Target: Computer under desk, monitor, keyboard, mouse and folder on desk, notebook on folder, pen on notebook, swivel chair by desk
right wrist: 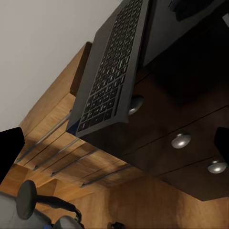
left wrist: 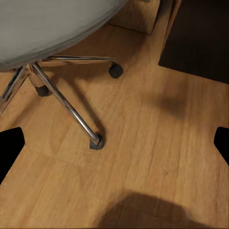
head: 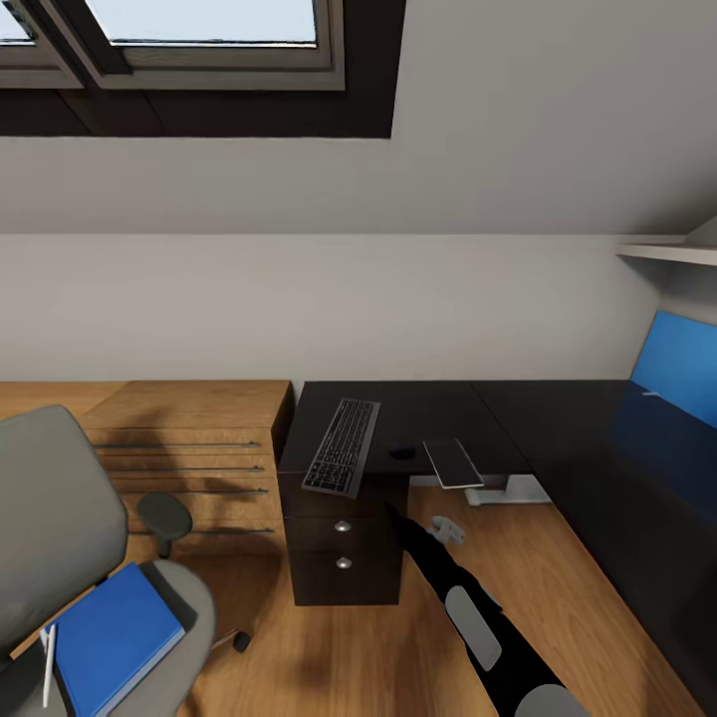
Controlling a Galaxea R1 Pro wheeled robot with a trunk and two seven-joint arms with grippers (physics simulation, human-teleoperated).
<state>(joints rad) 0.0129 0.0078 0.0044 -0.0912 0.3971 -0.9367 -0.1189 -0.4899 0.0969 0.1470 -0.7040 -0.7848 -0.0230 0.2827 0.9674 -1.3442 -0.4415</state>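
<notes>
Bedroom corner, black desk (head: 558, 418) against the white wall, right arm reaching at its drawer unit (head: 344, 543).
Keyboard (head: 344, 445) overhangs the desk's front edge above the drawers; a knock from the right gripper (head: 448, 528), just below and beside it, could tip it off. Its jaws look spread. Folder (head: 112, 637) and pen (head: 47, 662) lie on the swivel chair (head: 60, 528); mouse (head: 402, 454) and notebook (head: 454, 463) sit beside the keyboard.

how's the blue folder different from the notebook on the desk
The folder is bright blue; the notebook is grey with a dark cover. The folder is clearly the larger of the two. The folder lies on the swivel chair seat with a pen at its edge; the notebook lies on the desk, its near end jutting past the desk's front edge. Both are flat, thin rectangles lying face up.
</notes>
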